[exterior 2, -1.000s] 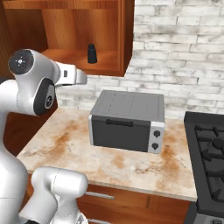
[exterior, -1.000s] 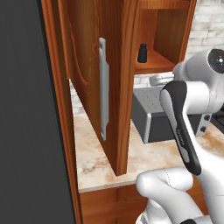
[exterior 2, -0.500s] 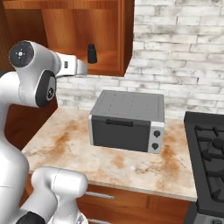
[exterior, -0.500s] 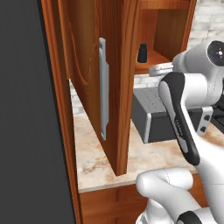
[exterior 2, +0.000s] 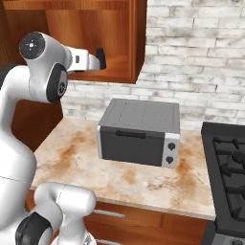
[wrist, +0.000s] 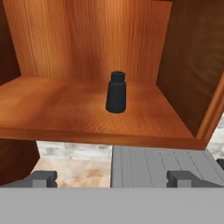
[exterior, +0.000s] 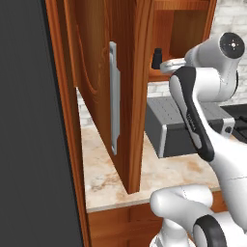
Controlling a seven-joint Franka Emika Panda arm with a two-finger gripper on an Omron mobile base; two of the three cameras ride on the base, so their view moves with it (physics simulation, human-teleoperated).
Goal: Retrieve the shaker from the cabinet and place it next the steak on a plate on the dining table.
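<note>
1. The shaker [wrist: 116,92] stands upright on the wooden shelf [wrist: 65,109] inside the open cabinet [exterior: 130,87], near the middle of the shelf and set back from its front edge.
2. In the hand view the gripper [wrist: 112,179] is spread wide and holds nothing. Its two dark fingertips [wrist: 41,178] rise at the lower left and lower right, well apart from each other.
3. The shaker lies ahead of the gripper and above the line of the fingertips, roughly centred between them. The gripper is in front of the shelf edge and does not touch the shaker.
4. In the right base view the gripper [exterior 2: 101,58] is at the open front of the cabinet, level with the shelf. The shaker shows as a distinct black shape just past the white gripper there.
5. In the left base view the shaker [exterior: 157,58] shows as a small dark shape just past the edge of the open cabinet door [exterior: 103,87], beside the arm's white forearm.
6. Below the cabinet, a grey toaster oven [exterior 2: 139,132] sits on the marble counter [exterior 2: 95,172] against the brick wall [exterior 2: 201,62].
7. A dark stovetop [exterior 2: 228,158] lies to the right of the toaster oven.
</note>
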